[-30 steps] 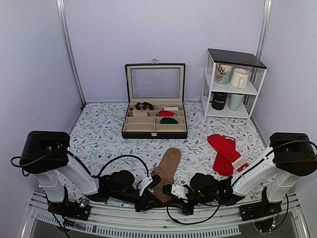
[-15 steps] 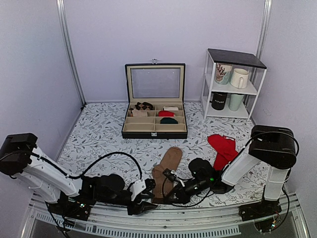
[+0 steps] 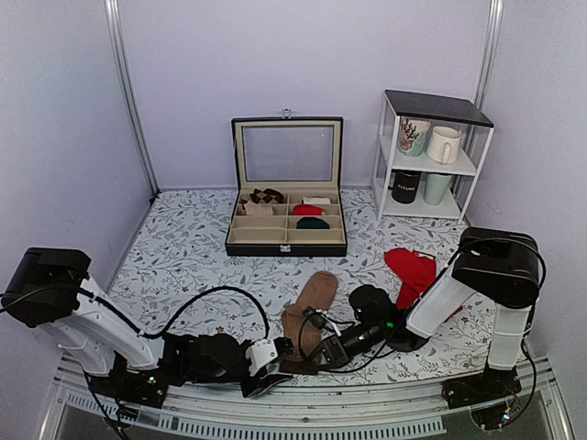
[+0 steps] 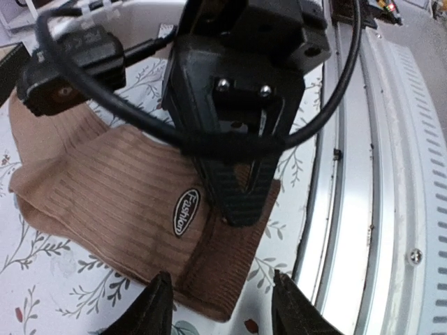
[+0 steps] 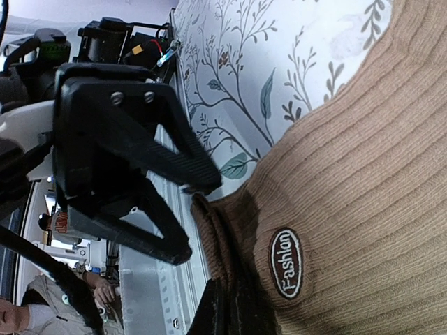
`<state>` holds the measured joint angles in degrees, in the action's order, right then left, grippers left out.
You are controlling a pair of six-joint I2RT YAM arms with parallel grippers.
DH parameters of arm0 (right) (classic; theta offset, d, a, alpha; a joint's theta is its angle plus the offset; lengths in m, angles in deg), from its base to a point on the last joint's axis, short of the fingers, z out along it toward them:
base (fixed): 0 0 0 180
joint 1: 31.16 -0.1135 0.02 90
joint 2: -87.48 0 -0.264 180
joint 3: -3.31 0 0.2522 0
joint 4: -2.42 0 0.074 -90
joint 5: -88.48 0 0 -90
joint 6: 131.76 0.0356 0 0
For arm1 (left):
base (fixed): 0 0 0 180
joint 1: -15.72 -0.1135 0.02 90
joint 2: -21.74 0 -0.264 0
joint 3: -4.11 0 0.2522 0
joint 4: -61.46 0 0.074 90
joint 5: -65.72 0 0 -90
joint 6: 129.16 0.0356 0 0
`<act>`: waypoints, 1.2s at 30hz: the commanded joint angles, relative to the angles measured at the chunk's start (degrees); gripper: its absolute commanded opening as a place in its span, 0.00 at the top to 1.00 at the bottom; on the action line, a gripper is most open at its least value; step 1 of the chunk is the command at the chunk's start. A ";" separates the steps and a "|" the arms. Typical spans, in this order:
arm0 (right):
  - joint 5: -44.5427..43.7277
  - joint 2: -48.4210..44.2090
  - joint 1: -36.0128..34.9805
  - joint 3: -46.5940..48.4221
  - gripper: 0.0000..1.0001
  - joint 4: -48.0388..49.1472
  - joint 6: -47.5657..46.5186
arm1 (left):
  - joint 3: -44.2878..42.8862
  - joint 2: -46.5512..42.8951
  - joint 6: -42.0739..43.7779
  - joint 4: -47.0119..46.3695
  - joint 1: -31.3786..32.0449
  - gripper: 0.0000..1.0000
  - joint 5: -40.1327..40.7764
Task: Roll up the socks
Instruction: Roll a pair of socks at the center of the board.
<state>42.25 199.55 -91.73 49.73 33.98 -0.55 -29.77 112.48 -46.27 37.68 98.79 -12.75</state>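
Observation:
The tan ribbed socks (image 3: 310, 304) lie flat and long on the patterned table, cuff toward the near edge. An oval "Fashion" label (image 4: 185, 211) sits near the cuff. My right gripper (image 3: 307, 351) is shut on the socks' cuff; in the right wrist view its fingertips (image 5: 227, 307) pinch the bunched cuff edge. My left gripper (image 3: 278, 356) stands open right beside it. In the left wrist view its two tips (image 4: 223, 310) straddle the cuff's corner without gripping it. The right gripper's black fingers (image 4: 241, 188) press on the cuff just ahead.
Red socks (image 3: 417, 275) lie to the right of the tan pair. A black compartment box (image 3: 286, 246) with raised lid holds small rolls at the back. A white shelf (image 3: 429, 160) with mugs stands back right. The metal rail (image 3: 293, 417) runs along the near edge.
The left gripper has opened and let go of the cuff. The right gripper has turned in place at the socks' near end and stays shut there.

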 commanded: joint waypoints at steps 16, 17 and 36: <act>-7.47 6.89 0.28 -4.70 1.00 -18.38 2.56 | -3.05 10.04 2.85 -7.55 1.49 0.52 3.18; -7.55 6.81 0.28 -4.93 1.00 -18.34 2.56 | -2.55 10.11 2.40 -8.04 1.23 0.53 3.03; -16.14 -10.80 -0.13 -7.59 0.74 -16.75 -6.39 | -2.33 11.93 -7.58 -1.35 -2.67 1.00 -12.46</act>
<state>37.49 196.65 -91.89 48.16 31.64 0.30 -31.96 122.29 -48.46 29.05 98.46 -14.56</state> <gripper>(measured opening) 0.179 0.037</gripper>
